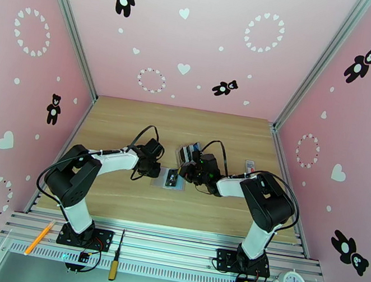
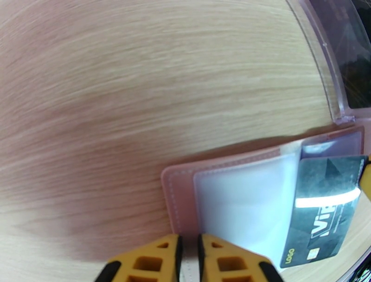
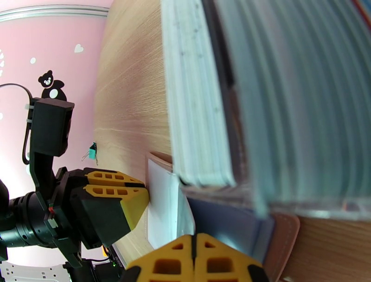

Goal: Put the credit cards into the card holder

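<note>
Bright even light filling the scene, glare streaking across the card (image 2: 324, 208), desk (image 2: 139, 92) blurring, rack (image 3: 287, 92) smearing out of focus.

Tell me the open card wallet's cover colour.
Tan-pink small leather card holder, best in left wrist view.

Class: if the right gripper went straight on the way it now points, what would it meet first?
The card, lying on the open holder right at the right gripper's shut tips. They may already touch, as depth is unclear. Beyond it stands the clear rack.
</note>
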